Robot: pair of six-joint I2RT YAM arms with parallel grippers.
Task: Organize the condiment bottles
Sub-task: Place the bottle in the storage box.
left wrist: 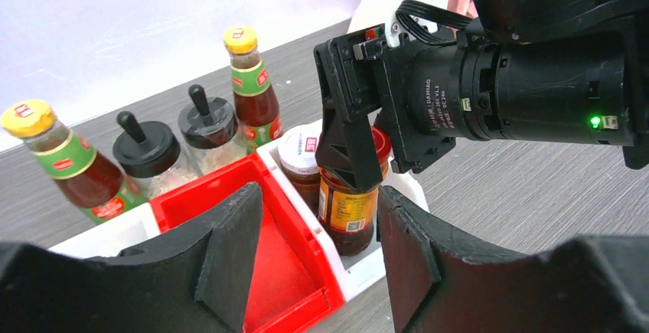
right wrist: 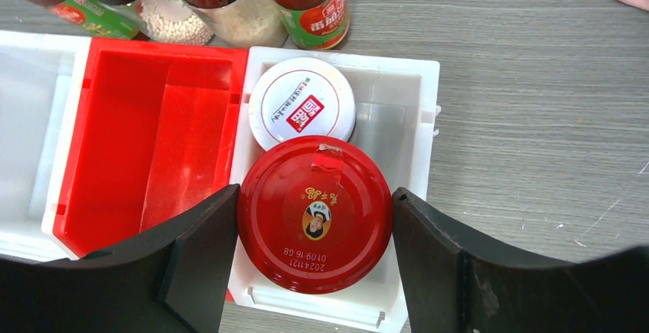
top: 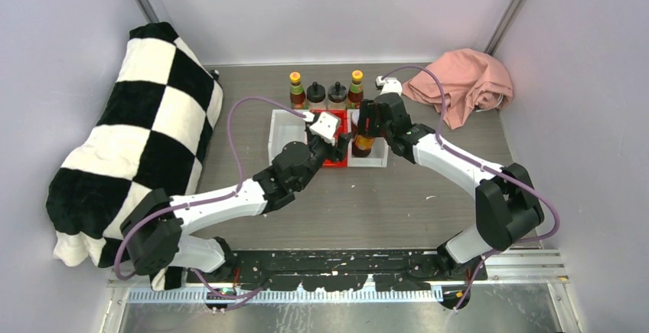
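Note:
My right gripper (right wrist: 314, 195) is shut on the red lid of a squat dark jar (right wrist: 314, 214), which stands in the right white bin (right wrist: 425, 119) in front of a white-lidded jar (right wrist: 302, 103). In the left wrist view that red-lidded jar (left wrist: 348, 210) shows its yellow label below the right gripper's finger. My left gripper (left wrist: 320, 195) hangs open above the red bin (left wrist: 275, 264), holding nothing. Behind the bins stand two yellow-capped sauce bottles (top: 297, 88) (top: 356, 86), with two black-lidded shakers (top: 316, 93) (top: 337, 92) between them.
A second white bin (top: 282, 130) sits left of the red bin (top: 337, 157). A black-and-white checked blanket (top: 138, 142) fills the table's left side. A pink cloth (top: 463, 80) lies at the back right. Walls close in behind and at both sides.

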